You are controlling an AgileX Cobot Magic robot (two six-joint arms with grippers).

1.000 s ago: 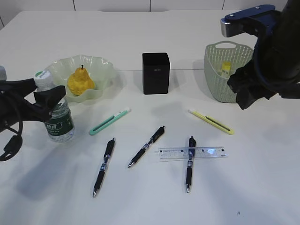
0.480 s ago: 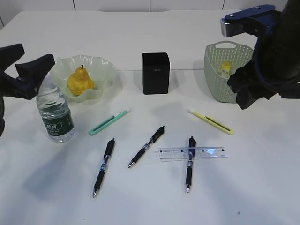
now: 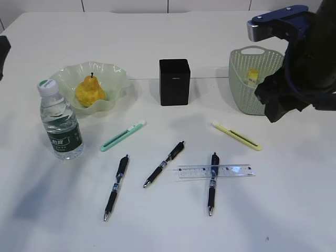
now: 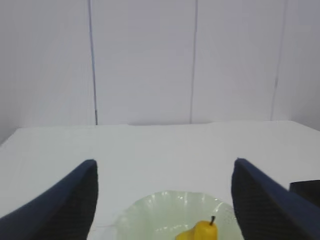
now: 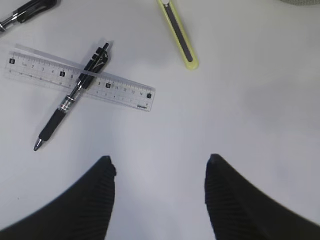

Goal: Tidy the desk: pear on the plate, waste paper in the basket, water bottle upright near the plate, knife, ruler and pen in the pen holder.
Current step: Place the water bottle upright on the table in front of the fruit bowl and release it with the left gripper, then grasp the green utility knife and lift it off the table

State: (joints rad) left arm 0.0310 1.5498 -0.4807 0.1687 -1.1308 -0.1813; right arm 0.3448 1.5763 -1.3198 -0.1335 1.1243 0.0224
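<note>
1. Change: the left gripper (image 4: 165,200) has let go of the water bottle (image 3: 60,123) and pulled back off the left edge of the bench (image 3: 157,226). A second ago it stood around the bottle; now only a dark sliver shows at the upper left of the exterior view.
2. Result: the bottle stands upright, cap on, near the plate (image 3: 113,79) toward the bench's left edge. That step looks complete.
3. The pear (image 3: 90,90) lies on the plate. A yellow scrap shows inside the basket (image 3: 247,94) near the far right corner. Whether it is the waste paper cannot be told.
4. Outstanding: three pens (image 3: 164,164), the ruler (image 3: 236,170), a green knife (image 3: 122,136) and a yellow knife (image 3: 236,136) lie on the near half of the bench. The pen holder (image 3: 174,82) stands at the far middle; its inside is not visible.
5. Left gripper state: spread wide, holding nothing.
6. Right gripper (image 5: 160,200) state: spread, holding nothing, unmoved over the last second, hovering above the bench's right side.
7. The left wrist view alone shows the left gripper's fingers, with plate and pear between them below.
8. The right wrist view shows the ruler lying across one pen, near the yellow knife, with bare bench directly beneath the gripper.
9. Only the exterior view shows the bottle and the overall layout.
</note>
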